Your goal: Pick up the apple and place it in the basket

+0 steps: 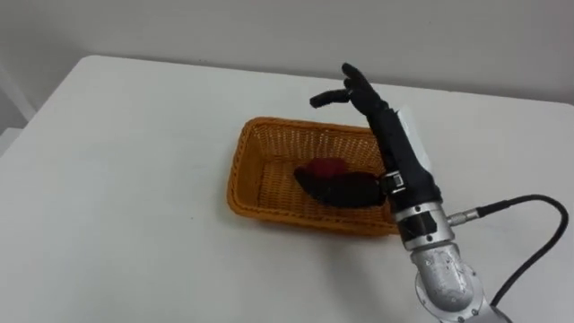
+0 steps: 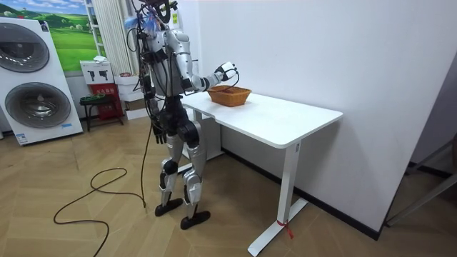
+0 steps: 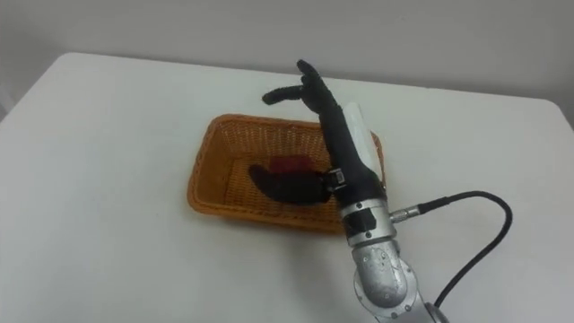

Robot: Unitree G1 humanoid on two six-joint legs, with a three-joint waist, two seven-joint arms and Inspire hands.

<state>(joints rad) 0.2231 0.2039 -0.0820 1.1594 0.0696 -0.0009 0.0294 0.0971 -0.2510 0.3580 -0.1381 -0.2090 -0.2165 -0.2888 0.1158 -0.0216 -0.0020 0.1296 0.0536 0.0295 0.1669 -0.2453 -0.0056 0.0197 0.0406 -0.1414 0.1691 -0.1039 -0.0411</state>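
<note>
Item: apple (image 1: 325, 166), red, lying inside the wicker basket (image 1: 287, 218) on the white worktop (image 1: 134, 179).
Item: my right robot hand (image 1: 370, 109), raised at the basket's right side, fingers bent, thumb reaching out over the basket, holding nothing, clear of the apple.

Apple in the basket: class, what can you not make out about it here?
- Apple: in the eye views, my right hand's black thumb covers its lower side.
- Basket: its far right corner is hidden behind the right hand and arm.
- Room view: the basket's contents are too small to tell.
</note>
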